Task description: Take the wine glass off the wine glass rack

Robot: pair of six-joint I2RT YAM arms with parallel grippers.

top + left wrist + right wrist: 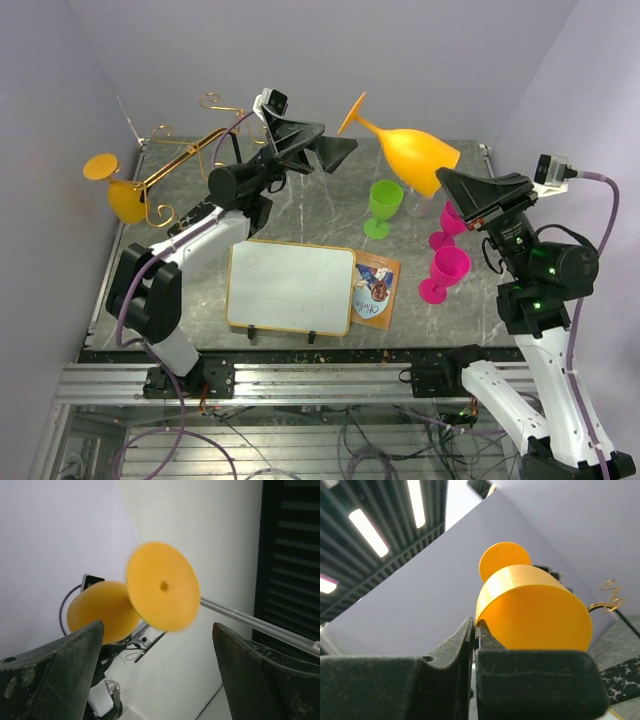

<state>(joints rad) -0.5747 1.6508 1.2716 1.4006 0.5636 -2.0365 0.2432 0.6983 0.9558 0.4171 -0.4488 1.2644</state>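
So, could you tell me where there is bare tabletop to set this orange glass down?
Bare table lies behind the whiteboard, between the left arm and the green glass. The right side is crowded with pink glasses; whiteboard and card fill the front.

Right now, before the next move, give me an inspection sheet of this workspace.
Surface: grey marble-look table, no spill seen.
Job's things: held glass, orange, off the rack, tilted in the air; hanging glass, orange, on the rack's left end.
Clutter: green glass, pink glasses, whiteboard, card.
Grippers: right gripper shut on the held glass's rim; left gripper open just short of its foot, not touching.
Cables: purple cables along both arms; wires below the table.
Surroundings: plain walls; strip lights and dark slatted panels beyond.
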